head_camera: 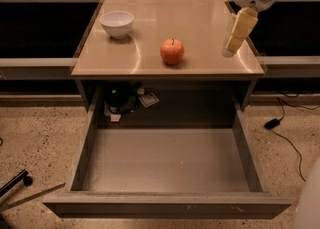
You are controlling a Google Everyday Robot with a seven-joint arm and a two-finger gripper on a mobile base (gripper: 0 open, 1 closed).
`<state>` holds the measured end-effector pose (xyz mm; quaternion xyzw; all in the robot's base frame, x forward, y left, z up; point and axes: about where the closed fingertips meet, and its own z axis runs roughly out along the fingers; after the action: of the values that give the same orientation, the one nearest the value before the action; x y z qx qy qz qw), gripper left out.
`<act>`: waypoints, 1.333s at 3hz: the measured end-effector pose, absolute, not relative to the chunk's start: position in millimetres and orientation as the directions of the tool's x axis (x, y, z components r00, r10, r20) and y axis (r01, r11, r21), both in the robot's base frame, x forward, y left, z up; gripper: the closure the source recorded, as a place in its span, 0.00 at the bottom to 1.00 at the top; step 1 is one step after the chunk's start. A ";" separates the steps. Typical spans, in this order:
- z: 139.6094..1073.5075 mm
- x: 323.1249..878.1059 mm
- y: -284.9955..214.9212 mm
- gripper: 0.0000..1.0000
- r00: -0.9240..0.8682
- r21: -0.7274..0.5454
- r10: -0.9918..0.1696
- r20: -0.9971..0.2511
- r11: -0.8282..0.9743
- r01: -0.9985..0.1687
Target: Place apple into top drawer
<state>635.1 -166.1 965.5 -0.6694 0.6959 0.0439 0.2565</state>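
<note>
Since the apple [172, 51] sits on the tabletop [200, 23], nothing's placed yet; top drawer [165, 160] gapes mostly bare below it, gripper [232, 43] hovers off to its right, spread wide.

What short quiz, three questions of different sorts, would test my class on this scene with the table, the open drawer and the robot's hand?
1. True or false: the small round red-orange apple lies inside the wide grey top drawer.
2. Where is the robot's cream-coloured hand?
A. Above the right side of the tan tabletop
B. Down inside the drawer
C. Resting on the speckled floor
3. Fill the gap: in the picture, the round white bowl stands on the tabletop to the ___ of the apple.

Key: 1 false, the apple sits on the tabletop and the drawer is mostly bare; 2 A; 3 left.
</note>
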 end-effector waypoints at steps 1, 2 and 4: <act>953.9 651.7 -161.4 0.00 0.033 -0.278 -0.906 -0.421 0.094 -0.956; 936.9 676.4 -147.7 0.00 0.056 -0.266 -0.896 -0.440 0.070 -0.961; 906.4 716.7 -115.5 0.00 0.100 -0.246 -0.876 -0.473 0.022 -0.969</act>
<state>716.7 -115.5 906.4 -0.6936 0.6649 0.0891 0.2625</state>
